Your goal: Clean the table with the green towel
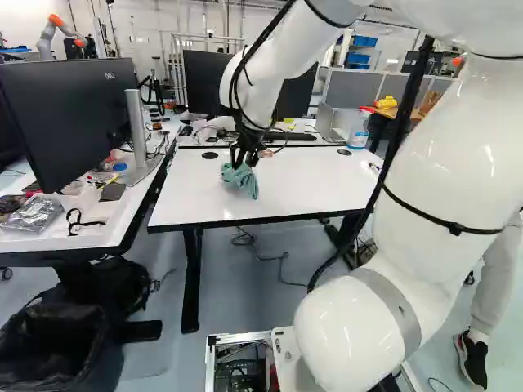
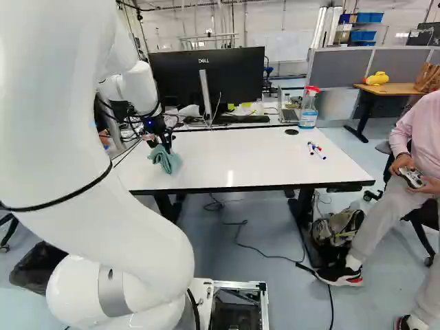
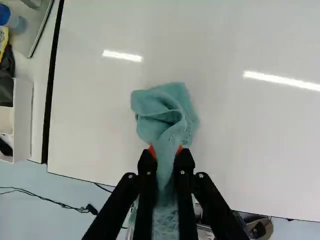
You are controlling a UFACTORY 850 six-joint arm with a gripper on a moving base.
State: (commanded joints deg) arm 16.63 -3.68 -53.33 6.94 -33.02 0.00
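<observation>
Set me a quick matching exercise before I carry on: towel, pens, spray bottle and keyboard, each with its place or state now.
1. Towel
2. Pens
3. Spray bottle
4. Keyboard

A. Lying on the white table, toward its right end in the right base view
B. Pinched between the jaws
C. In front of a monitor
D. Standing upright, red on top

Pairs: 1-B, 2-A, 3-D, 4-C

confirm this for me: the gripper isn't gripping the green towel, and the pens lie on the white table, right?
Not quite: the gripper does grip the green towel, pinched between its two fingers, as the wrist view shows. The pens do lie on the white table.
</observation>
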